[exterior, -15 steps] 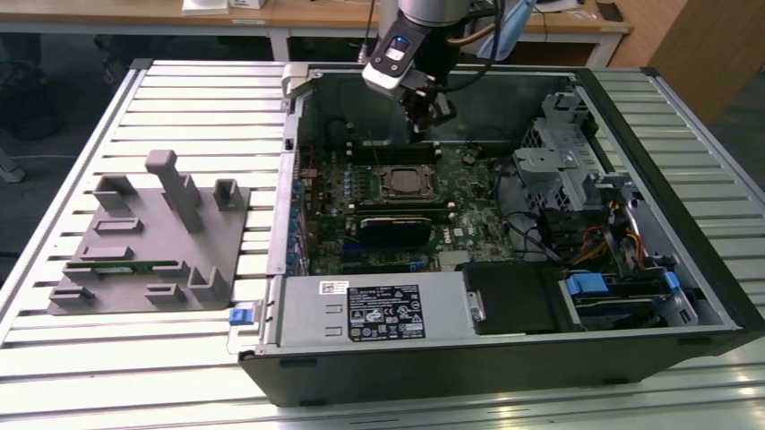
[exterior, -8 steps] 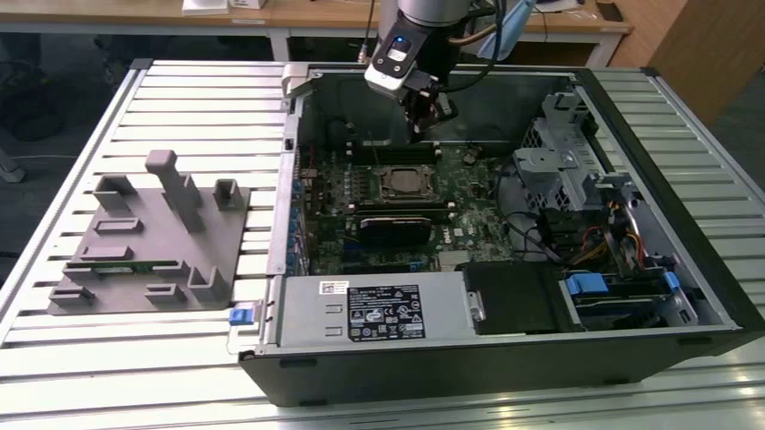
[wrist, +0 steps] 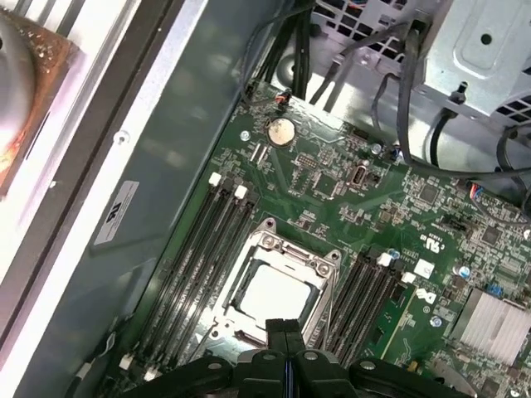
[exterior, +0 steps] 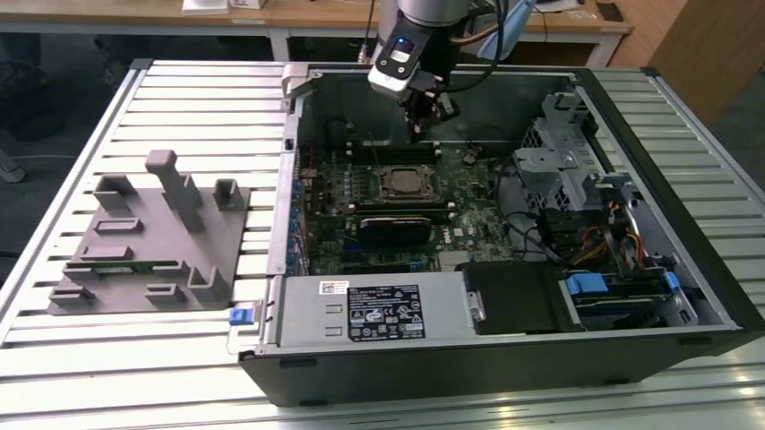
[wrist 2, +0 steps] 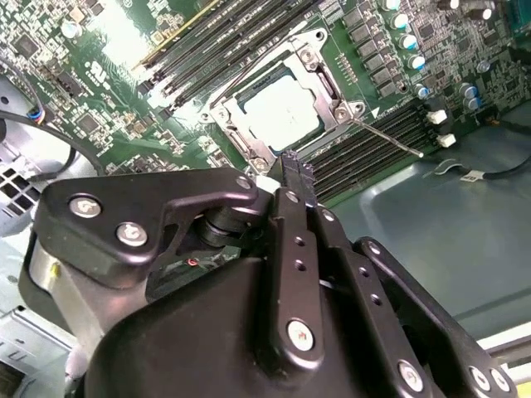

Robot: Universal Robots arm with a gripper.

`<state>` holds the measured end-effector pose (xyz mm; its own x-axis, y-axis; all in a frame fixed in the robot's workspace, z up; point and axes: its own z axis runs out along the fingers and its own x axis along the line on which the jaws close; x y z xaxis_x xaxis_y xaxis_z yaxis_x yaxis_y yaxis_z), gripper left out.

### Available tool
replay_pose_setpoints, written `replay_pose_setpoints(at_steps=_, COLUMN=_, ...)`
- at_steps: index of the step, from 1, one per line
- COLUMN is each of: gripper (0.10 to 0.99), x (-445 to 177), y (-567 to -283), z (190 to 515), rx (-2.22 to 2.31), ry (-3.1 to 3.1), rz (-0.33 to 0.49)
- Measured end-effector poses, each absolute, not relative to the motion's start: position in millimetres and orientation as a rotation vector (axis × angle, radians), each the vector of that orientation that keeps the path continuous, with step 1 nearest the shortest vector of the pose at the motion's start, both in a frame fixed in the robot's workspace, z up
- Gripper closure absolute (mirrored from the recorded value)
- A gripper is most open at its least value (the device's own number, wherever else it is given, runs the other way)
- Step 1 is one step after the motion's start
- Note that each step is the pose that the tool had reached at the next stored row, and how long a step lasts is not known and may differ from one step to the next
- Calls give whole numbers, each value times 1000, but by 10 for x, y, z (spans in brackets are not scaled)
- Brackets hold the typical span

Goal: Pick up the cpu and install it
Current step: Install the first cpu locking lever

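First wrist view: the hand (wrist: 286,336) hangs closed and empty near the cpu (wrist: 272,292); the cpu lies in its socket (wrist: 286,247).

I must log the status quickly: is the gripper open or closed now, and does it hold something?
Gripper: closed, fingers pressed together, nothing between them. The cpu lies in the socket, not held.

From my station I see a slatted aluminium table (exterior: 72,376) carrying everything. An open black computer case (exterior: 502,367) lies on its side on it, toward the exterior view's right. Just beside it, on the exterior view's left, a grey moulded fixture (exterior: 150,242) with upright posts sits flat on the slats.
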<state>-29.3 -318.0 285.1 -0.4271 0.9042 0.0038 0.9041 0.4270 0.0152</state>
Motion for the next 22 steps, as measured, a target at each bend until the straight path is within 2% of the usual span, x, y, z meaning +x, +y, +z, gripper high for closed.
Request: replay_pose_setpoints(at_steps=22, gripper=980, x=-293, y=-3180, z=2850, rx=1278, ry=2867, rz=24)
